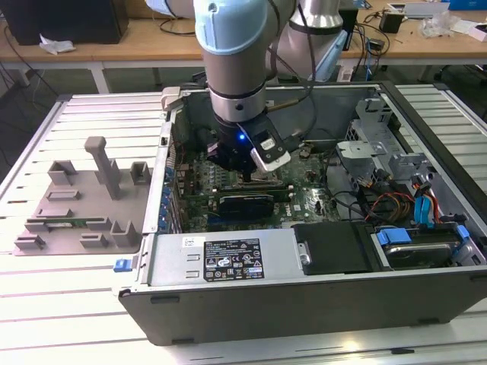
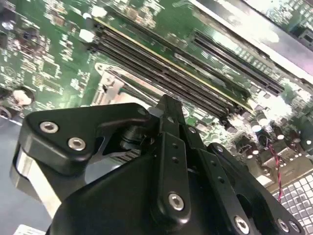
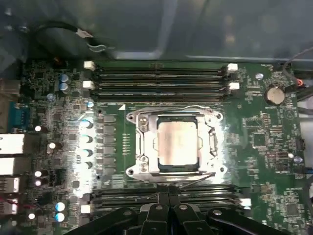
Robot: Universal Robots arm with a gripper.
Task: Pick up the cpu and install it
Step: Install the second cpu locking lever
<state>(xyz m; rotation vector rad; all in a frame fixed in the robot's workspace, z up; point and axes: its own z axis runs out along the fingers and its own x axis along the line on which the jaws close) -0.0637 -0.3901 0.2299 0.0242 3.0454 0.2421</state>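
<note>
The cpu (image 3: pixel 177 146), a silver-grey square plate, lies flat inside the metal socket frame (image 3: pixel 139 147) on the green motherboard (image 3: pixel 264 147) in the first wrist view. My gripper (image 3: pixel 168 199) sits just off the socket's edge, over the memory slots (image 3: pixel 161 193), with its black fingers closed together and nothing visible between them. In the second wrist view the gripper (image 2: pixel 167 105) tapers to one tip above the board near the socket frame (image 2: pixel 110 85). In the exterior view the gripper (image 1: pixel 251 176) hangs low inside the open computer case (image 1: pixel 228 304), over the board's middle.
A grey slotted fixture tray (image 1: pixel 80 201) lies on the table at the exterior view's left of the case. Drive cages and cables (image 1: pixel 396 190) crowd the case's right side. A silver-grey power supply cover (image 1: pixel 335 247) sits along the near wall. More memory slots (image 3: pixel 159 81) flank the socket.
</note>
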